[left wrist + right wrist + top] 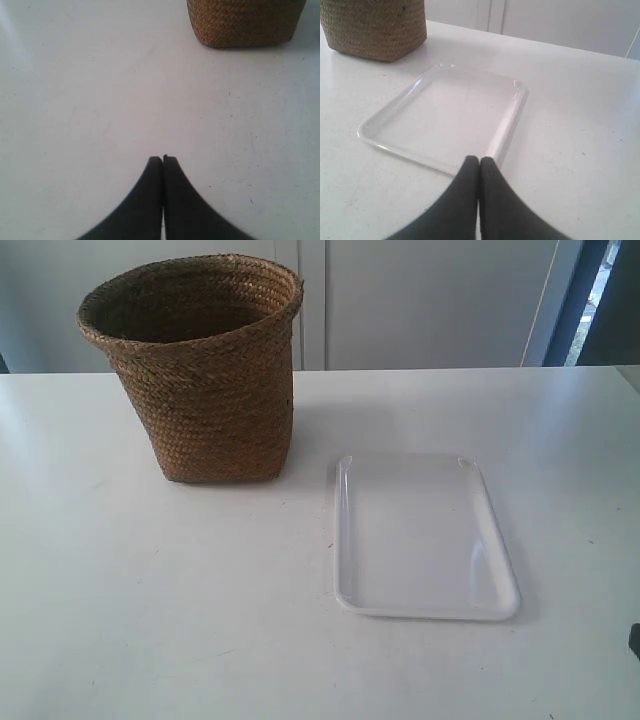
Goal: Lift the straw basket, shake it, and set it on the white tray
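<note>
Left wrist view: straw basket [245,22] well apart from closed left pincer [163,159].

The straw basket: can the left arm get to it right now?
Probably yes: only bare table lies between the left gripper and the basket. The gripper is shut, so it must open first.

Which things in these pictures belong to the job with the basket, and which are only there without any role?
Belongs to the job:
- straw basket, upright on the table
- white tray, beside it, nothing in it
- left gripper and right gripper, both shut

Only there:
- white table
- pale cabinet doors behind it
</note>
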Controlling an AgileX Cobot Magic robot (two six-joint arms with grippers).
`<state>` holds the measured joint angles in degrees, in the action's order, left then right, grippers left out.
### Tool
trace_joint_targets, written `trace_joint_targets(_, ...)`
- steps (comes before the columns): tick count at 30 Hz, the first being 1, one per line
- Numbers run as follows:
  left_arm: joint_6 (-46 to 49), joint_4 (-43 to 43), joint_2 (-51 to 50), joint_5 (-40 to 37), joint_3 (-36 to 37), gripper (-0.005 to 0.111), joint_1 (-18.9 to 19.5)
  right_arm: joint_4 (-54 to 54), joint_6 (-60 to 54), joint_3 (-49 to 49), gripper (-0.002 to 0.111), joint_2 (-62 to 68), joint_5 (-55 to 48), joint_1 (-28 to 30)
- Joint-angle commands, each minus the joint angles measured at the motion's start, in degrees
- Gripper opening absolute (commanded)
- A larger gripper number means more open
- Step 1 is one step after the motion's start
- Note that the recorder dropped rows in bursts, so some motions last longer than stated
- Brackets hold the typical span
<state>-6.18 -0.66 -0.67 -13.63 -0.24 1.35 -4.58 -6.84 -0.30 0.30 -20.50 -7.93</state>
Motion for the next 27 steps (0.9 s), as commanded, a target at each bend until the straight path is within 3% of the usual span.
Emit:
trace_joint_targets(1, 0.63, 1.62, 0.35, 0.40, 0.24, 0.000, -0.34, 0.17, -0.86, 0.30, 0.000, -0.30, 0.44, -0.06)
trace_joint_targets(8, 0.67, 4.51, 0.35, 2.00, 0.24, 0.000, -0.34, 2.85, -0.97, 0.30, 0.000, -0.30, 4.40, -0.06)
trace_joint_targets(14, 0.67, 4.51, 0.35, 9.35, 0.24, 0.000, -0.34, 3.54, -0.64, 0.30, 0.000, -0.30, 25.73, -0.06)
trace_joint_targets(20, 2.70, 5.05, 0.35, 10.55, 0.24, 0.000, -0.34, 3.54, -0.64, 0.30, 0.000, -0.30, 26.43, -0.06)
trace_joint_targets(22, 1.90, 4.41, 0.35, 13.97, 0.24, 0.000, -0.38, 3.25, -0.44, 0.30, 0.000, -0.30, 27.81, -0.06)
trace_joint_targets(27, -13.84, 2.13, 0.35, 30.08, 0.24, 0.000, -0.47, 2.19, -0.44, 0.30, 0.000, -0.30, 31.62, -0.06)
